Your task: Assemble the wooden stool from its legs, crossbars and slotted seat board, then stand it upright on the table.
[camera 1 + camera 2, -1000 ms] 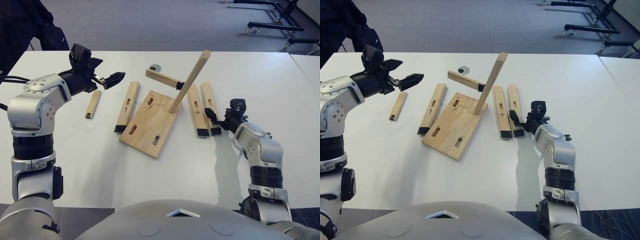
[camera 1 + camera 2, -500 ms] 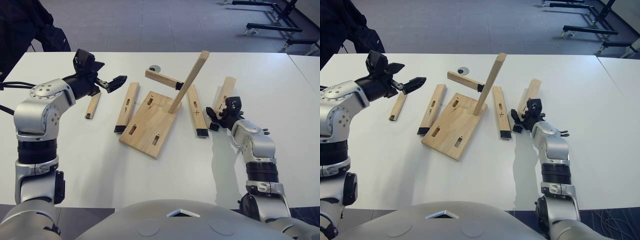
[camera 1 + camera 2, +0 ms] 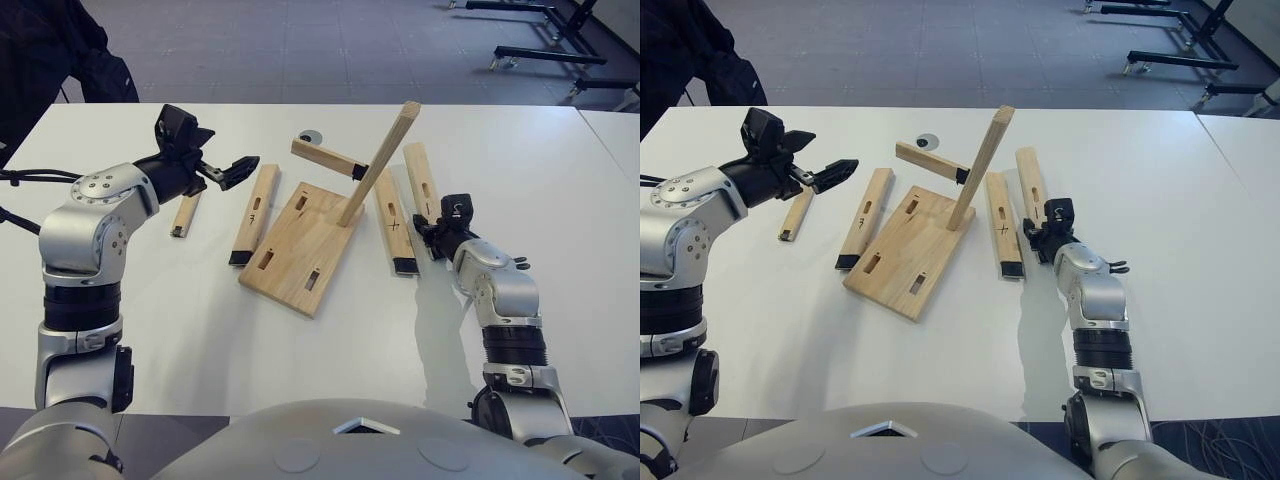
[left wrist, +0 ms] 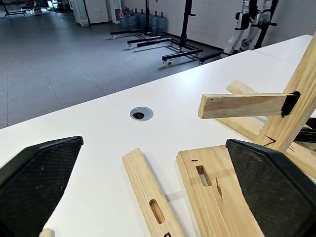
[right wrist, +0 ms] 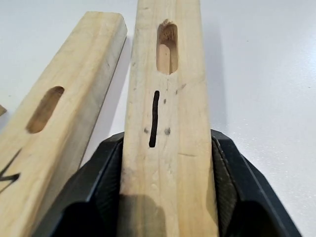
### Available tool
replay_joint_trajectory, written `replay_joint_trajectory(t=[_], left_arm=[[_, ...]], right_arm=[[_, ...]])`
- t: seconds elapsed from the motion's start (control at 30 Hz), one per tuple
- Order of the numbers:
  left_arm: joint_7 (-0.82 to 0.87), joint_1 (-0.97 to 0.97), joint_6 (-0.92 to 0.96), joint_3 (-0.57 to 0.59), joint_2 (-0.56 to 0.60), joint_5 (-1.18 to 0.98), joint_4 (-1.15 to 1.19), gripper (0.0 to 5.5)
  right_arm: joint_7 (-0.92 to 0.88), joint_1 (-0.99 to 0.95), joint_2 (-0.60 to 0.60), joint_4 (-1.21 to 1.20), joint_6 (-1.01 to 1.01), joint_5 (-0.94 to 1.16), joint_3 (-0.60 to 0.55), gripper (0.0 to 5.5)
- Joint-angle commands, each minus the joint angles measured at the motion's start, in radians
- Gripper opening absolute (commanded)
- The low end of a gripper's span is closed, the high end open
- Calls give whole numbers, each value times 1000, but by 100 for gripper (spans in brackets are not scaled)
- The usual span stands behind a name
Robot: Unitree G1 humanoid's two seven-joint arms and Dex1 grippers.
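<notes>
Your R gripper (image 3: pixel 437 226) is clamped on the near end of a slotted leg (image 3: pixel 420 183) low on the white table (image 3: pixel 520 140) (can't tell if it touches), just beside another leg (image 3: pixel 394 222). L gripper (image 3: pixel 228 172) hangs over the table w/ fingers spread wide and nothing in it, near a short crossbar (image 3: pixel 186 210) and a third leg (image 3: pixel 255 210). The seat board (image 3: pixel 290 250) lies mid-table w/ one leg (image 3: pixel 380 160) standing tilted in it and a crossbar (image 3: pixel 322 157) joined to that leg, cable grommet (image 3: pixel 309 136) just behind; room has grey floor (image 3: pixel 300 50), metal rack frames (image 3: pixel 545 50) far right, water bottles (image 4: pixel 140 22) in bkgd.
</notes>
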Motion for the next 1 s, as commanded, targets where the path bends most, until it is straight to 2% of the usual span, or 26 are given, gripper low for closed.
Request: replay_joint_trajectory(t=[0.03, 0.23, 0.37, 0.47, 0.63, 0.77, 0.9, 1.0], left_arm=[[12, -11, -3, 8, -5, 1, 13, 531], [31, -37, 11, 127, -47, -89, 54, 531], [5, -131, 96, 350, -53, -326, 148, 531], [-47, -204, 133, 433, -38, -473, 216, 531], [-193, -288, 157, 406, -69, -659, 203, 531], [-241, -422, 135, 351, -111, -732, 217, 531], [-261, -520, 151, 349, -120, -849, 193, 531], [-256, -538, 140, 308, -143, -859, 192, 531]], right_arm=[[-10, 15, -19, 0, 19, -4, -35, 204], [20, -71, -105, -12, 29, 50, -162, 203], [120, -238, -307, -5, 21, 97, -262, 203], [238, -439, -407, -19, 71, 220, -310, 203], [492, -734, -456, -36, 246, 527, -296, 202], [621, -825, -429, -6, 428, 761, -292, 202], [654, -845, -375, 39, 620, 945, -279, 202], [617, -854, -303, 33, 693, 1039, -264, 202]])
